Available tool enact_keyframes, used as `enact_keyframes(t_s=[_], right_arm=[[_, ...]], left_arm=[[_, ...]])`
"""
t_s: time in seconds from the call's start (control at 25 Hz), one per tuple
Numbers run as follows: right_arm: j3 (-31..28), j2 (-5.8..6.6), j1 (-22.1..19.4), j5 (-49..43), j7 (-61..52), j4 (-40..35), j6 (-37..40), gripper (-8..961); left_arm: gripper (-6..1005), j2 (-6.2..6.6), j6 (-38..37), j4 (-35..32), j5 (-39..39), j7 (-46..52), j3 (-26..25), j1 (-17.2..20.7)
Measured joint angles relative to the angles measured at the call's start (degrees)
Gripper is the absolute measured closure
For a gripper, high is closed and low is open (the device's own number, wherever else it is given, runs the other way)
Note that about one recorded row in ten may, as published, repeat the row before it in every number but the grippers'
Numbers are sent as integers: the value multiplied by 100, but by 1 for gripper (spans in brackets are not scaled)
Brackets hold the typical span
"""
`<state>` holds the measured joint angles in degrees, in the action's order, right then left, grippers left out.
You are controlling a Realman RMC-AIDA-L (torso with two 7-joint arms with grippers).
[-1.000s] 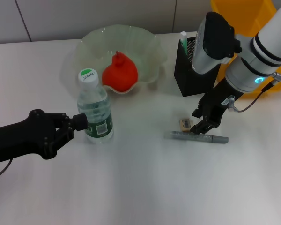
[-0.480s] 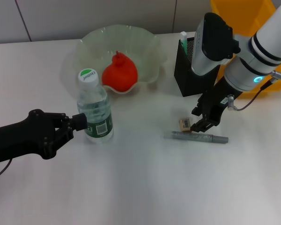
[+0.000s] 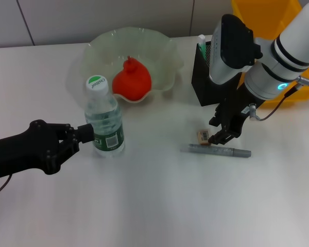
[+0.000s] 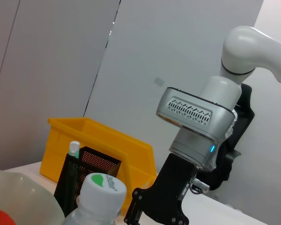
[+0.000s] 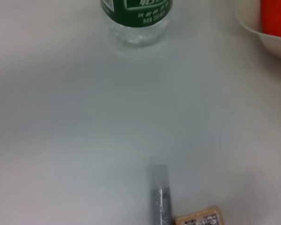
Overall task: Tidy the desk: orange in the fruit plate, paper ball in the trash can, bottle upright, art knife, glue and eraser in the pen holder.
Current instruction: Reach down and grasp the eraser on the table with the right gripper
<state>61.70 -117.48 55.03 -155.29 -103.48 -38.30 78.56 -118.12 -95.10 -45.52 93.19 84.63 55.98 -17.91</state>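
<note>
A white table (image 3: 154, 206) is shown with a water bottle standing on the left and a pincer lowered over small items on the right.

The upright water bottle (image 3: 104, 122), topped by a green-and-white cap, is beside the closed left pincer (image 3: 87, 134). Behind it, an orange-red fruit (image 3: 132, 80) is seen lying in a translucent fruit plate (image 3: 159, 49). The right pincer (image 3: 221, 135) is held just above the grey art knife (image 3: 216, 151) and beside the small eraser (image 3: 203, 136), both flat on the table; its fingers are partly open. A black mesh pen holder (image 3: 208, 82) with a glue stick (image 3: 201, 40) in it is placed behind them, before a yellow bin (image 3: 268, 13).
</note>
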Motion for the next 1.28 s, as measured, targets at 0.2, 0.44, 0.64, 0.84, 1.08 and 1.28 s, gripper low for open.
enact_keyframes(t_s=[0.2,0.44,0.64,0.84,1.08,1.28], right_arm=[[-1,-19,9,15,23,-16,16,495],[-4,-53,18,26,100,-34,10,496],[-58,-82,19,36,236,-16,-74,497],[-59,-83,36,48,293,37,-160,499],[-64,-78,102,55,358,268,-282,500],[-62,-71,140,56,361,385,-391,501]], left_arm=[[1001,0,0,-12,0,-4,0,0],[1001,0,0,-30,0,-7,-5,-2],[1001,0,0,-29,-1,-8,-12,-5],[1001,0,0,-40,-3,-9,-26,-3],[1001,0,0,-36,-4,-9,-64,-21],[1001,0,0,-36,-4,-9,-63,-17]])
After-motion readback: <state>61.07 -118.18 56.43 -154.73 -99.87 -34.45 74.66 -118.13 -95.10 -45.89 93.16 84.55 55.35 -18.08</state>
